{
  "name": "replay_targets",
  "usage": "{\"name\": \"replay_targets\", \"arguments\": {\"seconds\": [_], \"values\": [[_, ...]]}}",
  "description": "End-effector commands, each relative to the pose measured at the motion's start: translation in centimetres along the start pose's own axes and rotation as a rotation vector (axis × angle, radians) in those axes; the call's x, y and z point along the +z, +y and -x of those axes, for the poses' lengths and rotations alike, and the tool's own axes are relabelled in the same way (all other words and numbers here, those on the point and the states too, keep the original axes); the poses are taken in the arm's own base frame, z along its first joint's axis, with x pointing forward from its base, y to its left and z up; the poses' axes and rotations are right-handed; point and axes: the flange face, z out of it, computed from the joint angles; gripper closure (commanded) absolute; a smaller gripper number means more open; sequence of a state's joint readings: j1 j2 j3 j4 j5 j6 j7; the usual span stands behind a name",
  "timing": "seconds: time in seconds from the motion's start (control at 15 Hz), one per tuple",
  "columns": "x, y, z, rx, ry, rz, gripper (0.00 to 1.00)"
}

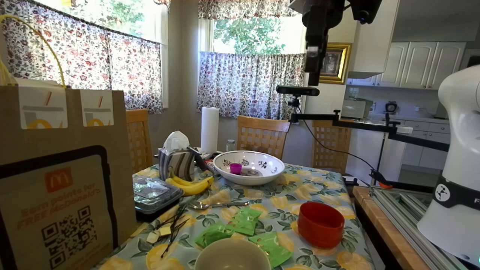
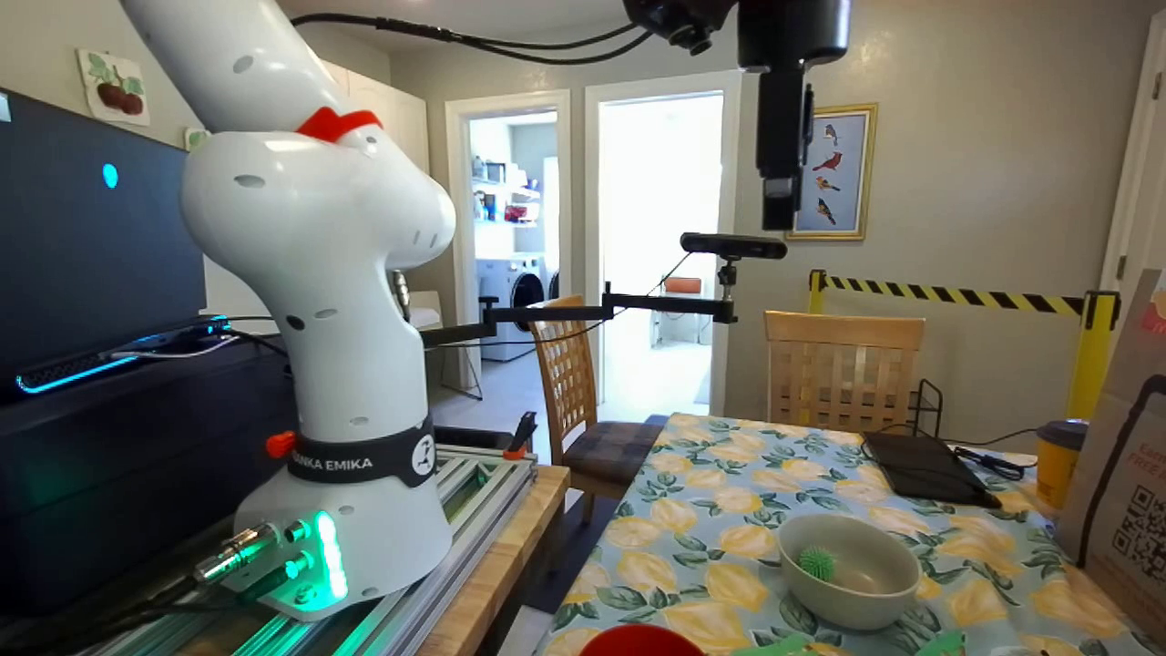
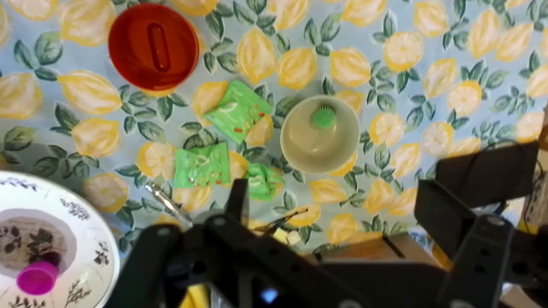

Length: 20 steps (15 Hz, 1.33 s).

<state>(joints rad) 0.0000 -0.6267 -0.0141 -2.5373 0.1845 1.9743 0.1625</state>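
Pincer [image 3: 334,199], jaws apart, high above tablecloth [image 3: 406,107] with bowl [image 3: 311,147]

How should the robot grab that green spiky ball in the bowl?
I'd pinch the green spiky ball across its round middle, coming straight down from above. It sits inside the beige bowl, ringed by its sides, so a sideways reach would probably hit those. The ball lies off-centre, so the open pincer should likely avoid the nearest side.
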Motion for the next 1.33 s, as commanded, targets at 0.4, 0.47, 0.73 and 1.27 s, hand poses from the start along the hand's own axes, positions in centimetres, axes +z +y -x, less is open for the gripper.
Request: {"name": "replay_targets", "arguments": {"seconds": [0.4,0.47,0.73,1.27], "values": [[0.9,2.6,-4.6,0.102,0.202,-0.015,0.00],[0.9,2.6,-4.5,0.101,0.202,-0.015,0.00],[3.6,4.4,-7.5,0.179,0.130,0.022,0.00],[15.5,6.1,-11.6,0.166,-0.080,-0.045,0.00]]}}
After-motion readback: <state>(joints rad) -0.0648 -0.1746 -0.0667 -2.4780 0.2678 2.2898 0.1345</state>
